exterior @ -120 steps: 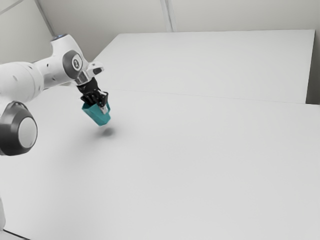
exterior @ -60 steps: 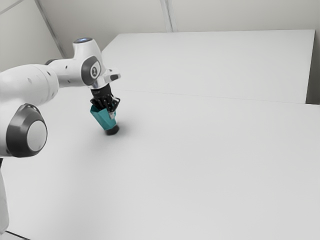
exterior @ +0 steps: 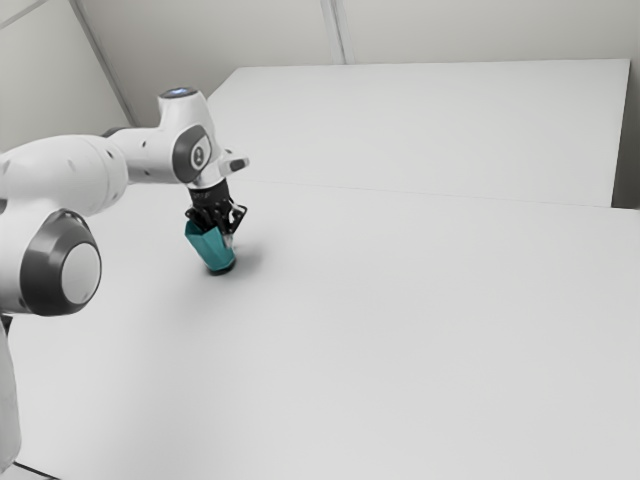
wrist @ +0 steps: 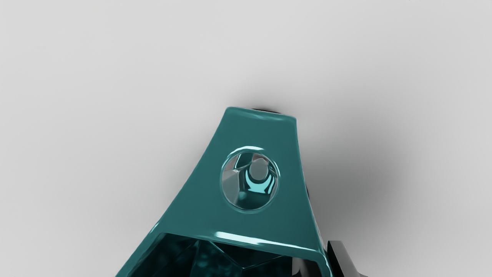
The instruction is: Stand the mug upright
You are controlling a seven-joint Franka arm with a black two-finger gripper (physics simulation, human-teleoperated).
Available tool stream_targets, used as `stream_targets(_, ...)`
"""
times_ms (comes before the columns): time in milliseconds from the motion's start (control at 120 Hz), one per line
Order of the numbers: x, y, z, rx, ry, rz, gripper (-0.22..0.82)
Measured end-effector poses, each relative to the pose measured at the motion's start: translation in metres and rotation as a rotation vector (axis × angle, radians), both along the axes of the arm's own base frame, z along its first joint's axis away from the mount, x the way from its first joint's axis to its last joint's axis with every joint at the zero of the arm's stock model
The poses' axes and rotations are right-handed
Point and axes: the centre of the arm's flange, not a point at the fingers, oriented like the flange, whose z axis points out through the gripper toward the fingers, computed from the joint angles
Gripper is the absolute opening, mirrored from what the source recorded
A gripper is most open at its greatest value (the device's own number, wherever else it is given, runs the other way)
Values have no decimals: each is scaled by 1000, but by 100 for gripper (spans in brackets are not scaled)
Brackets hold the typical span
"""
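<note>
The glossy teal, faceted mug (exterior: 208, 248) was at the lower end of the black two-finger gripper (exterior: 226, 235), on the part of the white table (exterior: 400, 330) toward the exterior view's left. The gripper was clamped on the mug's side wall near the mouth: in the wrist view, one grey finger (wrist: 340, 257) lay against the outside of that wall, and part of the other showed within the mouth, with the wall between the two.

The mug was tilted, neither upright nor flat on its side. Its wide, angular mouth was up by the gripper and leaned toward the exterior view's left, while its narrower base pointed down and toward the exterior view's right. The base was right down by the tabletop, with a dark shadow (exterior: 221, 272) close beneath it; whether it rested on the surface could not be told.

Most of the mug's body hung below the fingertips and off to one side of them, the mouth rim (wrist: 253, 239) nearest the gripper and the base farthest away. A broad, flat teal face with a round opening (wrist: 250, 147) in it was turned toward the wrist camera. The white and grey arm (exterior: 70, 170) reached in from the exterior view's left, its hand angled down over the mug.
</note>
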Motion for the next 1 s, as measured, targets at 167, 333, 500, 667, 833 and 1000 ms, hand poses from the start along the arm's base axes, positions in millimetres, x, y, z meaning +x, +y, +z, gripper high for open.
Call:
stream_targets(167,1,-4,-6,2,-5,16,-12)
stream_targets(333,0,-7,-10,-2,-10,26,22)
stream_targets(500,1,-12,8,-5,-40,28,42)
stream_targets(667,-1,-22,45,-11,-87,18,51)
stream_targets(833,-26,-20,136,-38,-165,26,55)
stream_targets(1000,-73,1,233,-67,-230,29,57)
